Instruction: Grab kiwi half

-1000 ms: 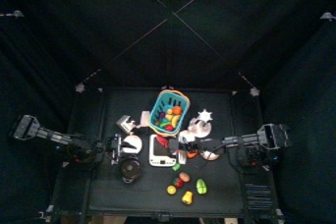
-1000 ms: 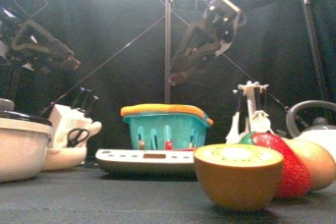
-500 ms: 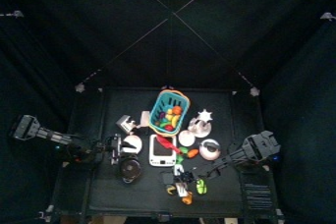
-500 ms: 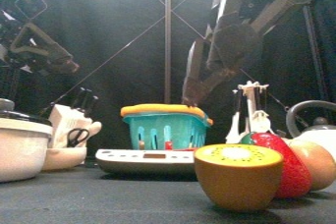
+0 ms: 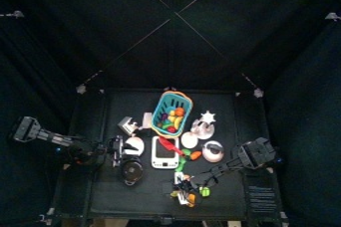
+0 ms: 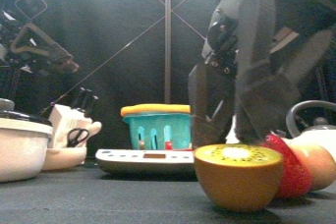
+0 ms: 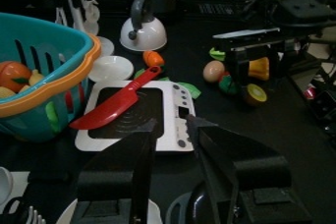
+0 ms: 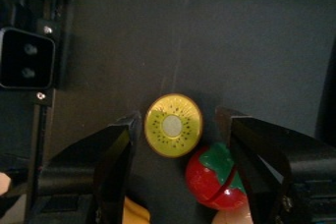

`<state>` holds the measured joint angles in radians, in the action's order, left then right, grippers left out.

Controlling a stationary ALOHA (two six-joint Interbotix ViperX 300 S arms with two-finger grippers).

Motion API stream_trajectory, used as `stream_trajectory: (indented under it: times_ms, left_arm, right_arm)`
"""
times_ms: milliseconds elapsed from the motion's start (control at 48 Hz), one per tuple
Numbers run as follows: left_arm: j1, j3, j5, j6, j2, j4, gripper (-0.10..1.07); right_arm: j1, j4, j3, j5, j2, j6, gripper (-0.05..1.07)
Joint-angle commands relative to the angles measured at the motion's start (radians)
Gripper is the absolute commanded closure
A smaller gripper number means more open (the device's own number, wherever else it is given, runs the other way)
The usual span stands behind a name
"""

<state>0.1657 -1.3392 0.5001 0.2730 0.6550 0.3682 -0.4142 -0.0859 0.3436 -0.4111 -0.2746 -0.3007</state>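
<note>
The right gripper [image 8: 174,135] hangs with its jaws spread wide on either side of the kiwi half [image 8: 174,127], which sits cut face up near the table's front edge [image 5: 147,214]; in the front view the kiwi half [image 6: 238,175] stands just ahead of a red strawberry [image 6: 292,172] and touching it, with a tan fruit piece [image 6: 319,162] behind. No jaw touches the fruit in the right wrist view, and bare table shows on both sides of it, though the strawberry [image 8: 217,179] lies close against one side. From above, the right arm [image 5: 248,155] reaches from the right toward the small cluster of fruit [image 5: 186,193] at the front, where little room remains before the table's edge. Half a second ago the arm stood higher and farther back in the front view; it has since come down and now fills the frame right behind the kiwi. The left gripper [image 7: 184,135] rests at the table's left side with its jaws parted, facing a white cooktop bearing a red knife [image 7: 121,99]; it has not moved. The teal basket [image 6: 165,127] holds its place at the table's back edge, well apart from the kiwi, with the kettle [image 7: 144,31] to the right and nearer the front.
</note>
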Motion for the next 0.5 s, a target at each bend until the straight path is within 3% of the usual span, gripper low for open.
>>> stream_trajectory:
  times_ms: [0, 250, 479]
  left_arm:
    - [-0.003, 0.012, 0.003, 0.000, -0.002, -0.002, 0.25]
    - [-0.003, 0.011, 0.003, 0.000, -0.002, -0.002, 0.25]
    - [-0.003, 0.011, 0.003, 0.000, -0.002, 0.000, 0.25]
  right_arm:
    - [-0.006, -0.012, -0.028, -0.020, 0.008, -0.003, 0.10]
    - [-0.003, -0.025, -0.044, -0.040, -0.031, -0.002, 0.13]
    - [0.000, -0.046, -0.061, -0.043, -0.031, -0.003, 0.29]
